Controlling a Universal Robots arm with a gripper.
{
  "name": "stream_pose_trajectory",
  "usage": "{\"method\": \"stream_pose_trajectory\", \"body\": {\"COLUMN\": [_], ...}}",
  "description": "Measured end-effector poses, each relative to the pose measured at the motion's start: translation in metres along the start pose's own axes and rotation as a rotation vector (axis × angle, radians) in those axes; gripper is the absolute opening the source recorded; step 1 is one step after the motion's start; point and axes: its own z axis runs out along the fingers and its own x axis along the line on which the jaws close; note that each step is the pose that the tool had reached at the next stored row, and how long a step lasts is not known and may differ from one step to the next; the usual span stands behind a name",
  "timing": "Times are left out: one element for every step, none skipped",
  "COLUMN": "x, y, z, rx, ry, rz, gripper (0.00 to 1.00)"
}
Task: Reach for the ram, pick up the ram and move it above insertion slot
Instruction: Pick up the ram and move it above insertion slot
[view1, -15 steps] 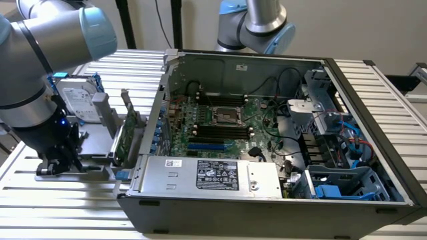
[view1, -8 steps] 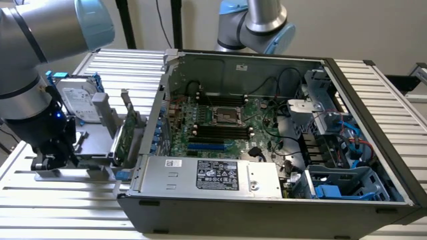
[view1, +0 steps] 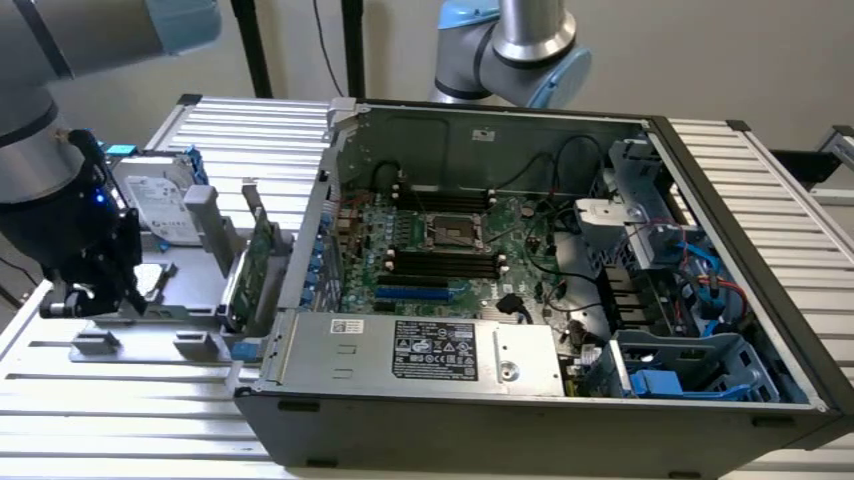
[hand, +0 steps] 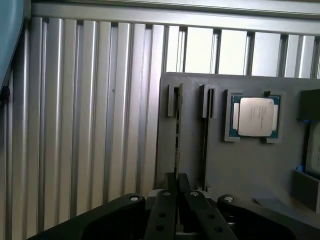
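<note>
The ram (hand: 176, 135) shows edge-on as a thin dark strip held above a narrow slot of the grey holder (hand: 240, 170). My gripper (hand: 176, 178) sits at the strip's near end, its two black fingers (hand: 164, 202) drawn together against it. In the exterior view the gripper (view1: 87, 298) hangs low over the holder (view1: 147, 335) on that view's left, outside the computer case. The black insertion slots (view1: 441, 265) lie side by side on the motherboard inside the open case, well to the right of the gripper.
On the holder sit a processor chip (hand: 256, 116), a silver hard drive (view1: 158, 205) and a wider green card (view1: 256, 262) standing upright. A blue socket (view1: 411, 293) and the power supply (view1: 414, 350) lie near the slots. A second arm's joint (view1: 527, 45) hangs behind the case.
</note>
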Motion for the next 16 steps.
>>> {"method": "stream_pose_trajectory", "body": {"x": [0.0, 0.0, 0.0, 0.0, 0.001, 0.001, 0.001, 0.001, 0.001, 0.002, 0.002, 0.002, 0.002, 0.002, 0.003, 0.003], "y": [-0.0015, -0.0032, -0.0058, -0.0087, -0.0121, -0.0159, -0.0198, -0.0239, -0.0278, -0.0317, -0.0356, -0.0397, -0.0436, -0.0476, -0.0512, -0.055], "z": [-0.0045, -0.0092, -0.014, -0.0185, -0.0229, -0.0273, -0.0319, -0.0365, -0.0411, -0.0456, -0.0503, -0.0552, -0.0596, -0.0642, -0.0686, -0.0732], "rx": [0.0, 0.0, 0.0, 0.0, 0.0002, 0.0001, 0.0001, 0.0, 0.0, 0.0001, -0.0001, -0.0003, -0.0001, 0.0001, 0.0, 0.0002], "ry": [0.0001, 0.0001, 0.0, 0.0, -0.0001, -0.0002, -0.0004, -0.0005, -0.0007, -0.0008, -0.0008, -0.0007, -0.0009, -0.0012, -0.0011, -0.0012], "rz": [0.0, 0.0, 0.0, 0.0, 0.0, 0.0, 0.0, 0.0, 0.0, 0.0, 0.0, 0.0, 0.0, 0.0, 0.0, 0.0], "gripper": [0.13, 0.13, 0.13, 0.13, 0.13, 0.13, 0.13, 0.13, 0.13, 0.13, 0.13, 0.13, 0.13, 0.13, 0.13, 0.13]}}
